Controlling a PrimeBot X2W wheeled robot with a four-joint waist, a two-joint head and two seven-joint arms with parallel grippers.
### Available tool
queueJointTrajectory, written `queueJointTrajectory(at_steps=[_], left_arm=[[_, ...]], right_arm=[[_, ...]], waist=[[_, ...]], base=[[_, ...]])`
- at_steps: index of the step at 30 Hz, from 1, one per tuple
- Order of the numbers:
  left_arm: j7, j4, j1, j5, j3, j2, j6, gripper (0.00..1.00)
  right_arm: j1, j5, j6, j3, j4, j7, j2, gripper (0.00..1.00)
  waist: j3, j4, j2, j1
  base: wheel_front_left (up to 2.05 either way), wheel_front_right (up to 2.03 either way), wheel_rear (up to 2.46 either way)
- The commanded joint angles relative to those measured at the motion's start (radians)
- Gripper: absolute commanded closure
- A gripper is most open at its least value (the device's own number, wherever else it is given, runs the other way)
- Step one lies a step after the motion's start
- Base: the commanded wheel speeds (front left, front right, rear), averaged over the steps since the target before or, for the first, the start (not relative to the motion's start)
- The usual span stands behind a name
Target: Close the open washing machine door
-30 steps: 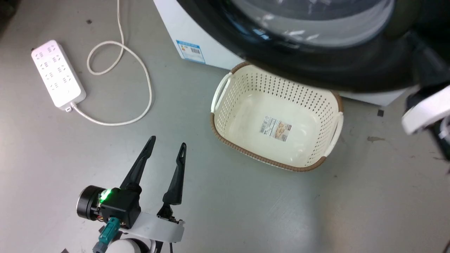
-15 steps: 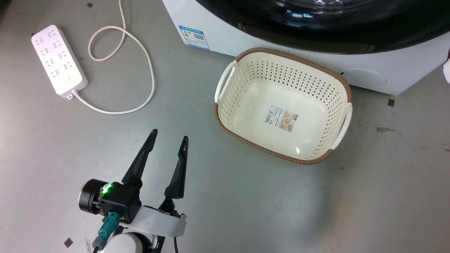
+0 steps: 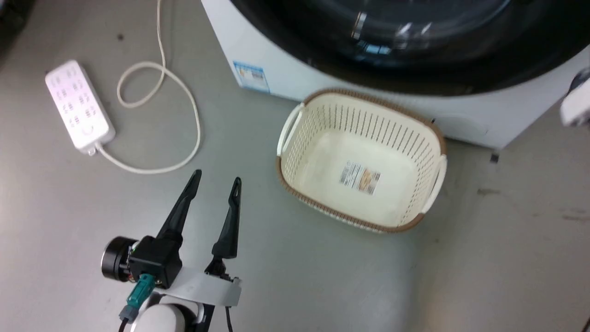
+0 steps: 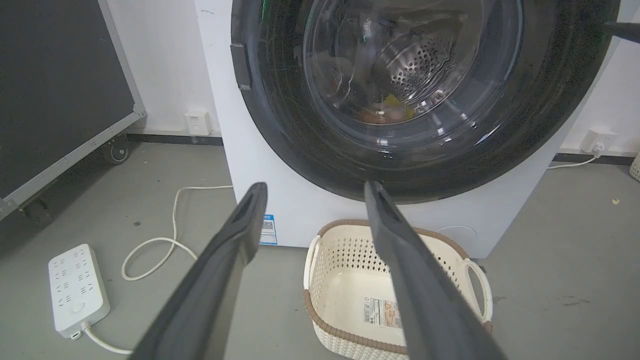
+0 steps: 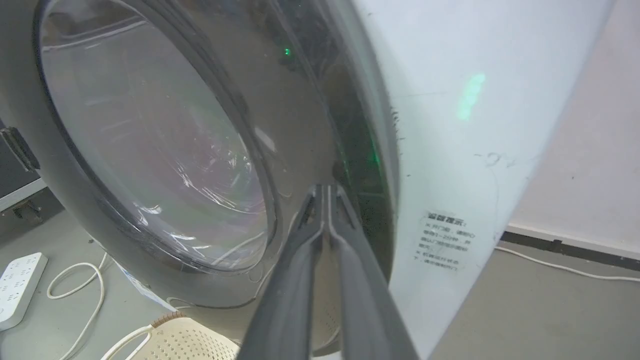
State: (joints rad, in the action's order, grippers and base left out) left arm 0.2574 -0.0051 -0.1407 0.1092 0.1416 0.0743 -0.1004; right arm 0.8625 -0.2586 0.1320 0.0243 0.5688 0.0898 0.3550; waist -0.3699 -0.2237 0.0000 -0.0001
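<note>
The washing machine (image 3: pixel 286 78) is white, with a blue sticker (image 3: pixel 251 76) low on its front. Its door (image 3: pixel 415 78), black-rimmed with a bulging glass window, lies close against the front; in the left wrist view the door (image 4: pixel 280 125) covers the drum mouth. My right gripper (image 5: pixel 327 189) is shut with nothing between its fingers, and the tips rest at the door (image 5: pixel 150 150) rim's right side, beside the washer's white side (image 5: pixel 450 125). My left gripper (image 3: pixel 216 177) hangs open over the floor, well short of the washer (image 4: pixel 240 165); its fingers (image 4: pixel 240 235) frame the door's lower edge.
A cream perforated basket (image 3: pixel 364 161) stands on the floor right under the door. A white power strip (image 3: pixel 79 106) and its looped cable (image 3: pixel 184 101) lie to the left. A white part of my right arm (image 3: pixel 576 108) shows at the right edge.
The door stood out over the basket a second ago; now it lies against the washer front. The head camera shifted. The left gripper has stayed put.
</note>
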Motion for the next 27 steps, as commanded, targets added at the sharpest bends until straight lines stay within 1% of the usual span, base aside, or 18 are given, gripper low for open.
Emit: queueJointTrajectory(at_steps=[1, 2, 7, 10, 14, 16, 17, 22, 27], left_arm=[[0.004, 0.007, 0.013, 0.003, -0.006, -0.004, -0.004, 0.00], [0.004, 0.014, 0.020, 0.004, -0.009, -0.005, -0.004, 0.00], [0.004, 0.051, 0.050, -0.018, -0.024, -0.003, 0.006, 0.00], [0.004, 0.072, 0.070, -0.027, -0.028, -0.001, 0.009, 0.00], [0.004, 0.095, 0.102, -0.025, -0.032, 0.003, 0.007, 0.00], [0.004, 0.103, 0.116, -0.015, -0.036, 0.002, 0.006, 0.00], [0.004, 0.113, 0.130, -0.011, -0.039, 0.003, 0.006, 0.00], [0.004, 0.122, 0.145, -0.009, -0.042, 0.012, 0.007, 0.00], [0.004, 0.136, 0.151, -0.014, -0.041, 0.019, 0.014, 0.00]], right_arm=[[-0.047, -0.004, -0.001, -0.014, -0.009, 0.020, 0.002, 0.10], [-0.081, -0.006, -0.001, -0.025, -0.020, 0.034, 0.003, 0.00], [-0.262, -0.018, -0.001, -0.050, -0.107, 0.089, -0.016, 0.00], [-0.377, -0.011, -0.001, -0.027, -0.183, 0.112, -0.046, 0.00], [-0.536, 0.006, -0.001, 0.027, -0.299, 0.130, -0.130, 0.00], [-0.616, 0.038, -0.001, 0.032, -0.356, 0.136, -0.154, 0.00], [-0.724, 0.047, -0.001, 0.075, -0.428, 0.144, -0.218, 0.00], [-0.861, 0.071, -0.001, 0.114, -0.524, 0.154, -0.281, 0.00], [-0.941, 0.090, -0.001, 0.100, -0.549, 0.161, -0.302, 0.00]], waist=[[0.056, 0.013, 0.0000, 0.0001], [0.077, 0.018, 0.0000, 0.0001], [0.186, 0.042, 0.0000, 0.0001], [0.242, 0.057, 0.0000, 0.0001], [0.308, 0.084, 0.0000, 0.0001], [0.327, 0.093, 0.0000, 0.0001], [0.353, 0.105, 0.0000, 0.0001], [0.380, 0.118, 0.0000, 0.0001], [0.387, 0.128, 0.0000, 0.0001]], base=[[0.00, 0.00, 0.00], [0.00, 0.00, 0.00], [0.00, 0.00, 0.00], [0.00, 0.00, 0.00], [0.00, 0.00, 0.00], [0.00, 0.00, 0.00], [0.00, 0.00, 0.00], [0.00, 0.00, 0.00], [0.00, 0.00, 0.00]])
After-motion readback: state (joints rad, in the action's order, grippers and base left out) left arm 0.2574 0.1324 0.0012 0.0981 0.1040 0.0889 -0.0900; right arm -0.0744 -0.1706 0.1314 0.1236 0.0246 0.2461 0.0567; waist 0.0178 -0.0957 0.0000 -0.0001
